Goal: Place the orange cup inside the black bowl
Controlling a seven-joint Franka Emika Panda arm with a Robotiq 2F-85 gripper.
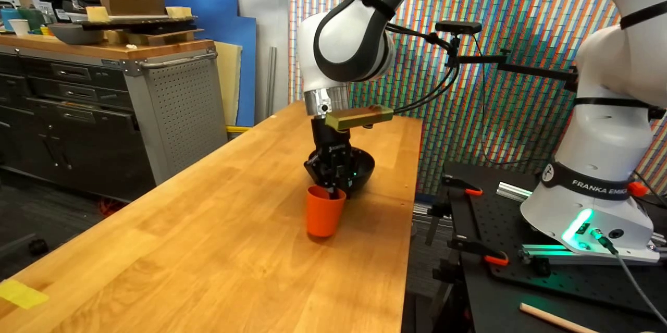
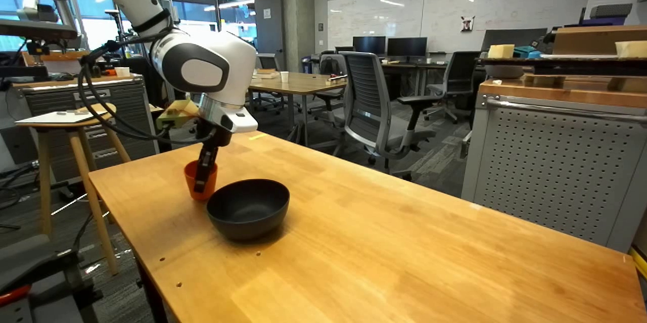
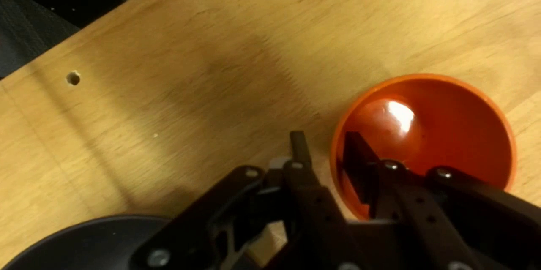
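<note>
The orange cup (image 1: 322, 218) stands upright on the wooden table, and it also shows in an exterior view (image 2: 191, 184) and in the wrist view (image 3: 465, 122). My gripper (image 3: 325, 135) points down at the cup's rim, with one finger inside the cup and one outside. A gap shows between the fingers and the cup wall, so the gripper is open around the rim. The gripper shows in both exterior views (image 1: 341, 191) (image 2: 202, 181). The black bowl (image 2: 247, 212) sits upright beside the cup, partly behind the gripper in an exterior view (image 1: 365, 166) and cut off in the wrist view (image 3: 93, 244).
The wooden table (image 1: 250, 229) has an edge close to the cup and bowl, on the robot base (image 1: 589, 187) side. A tool cabinet (image 2: 556, 161) and an office chair (image 2: 369, 100) stand beyond the table. A camera on a bracket (image 1: 458, 27) stands behind the arm.
</note>
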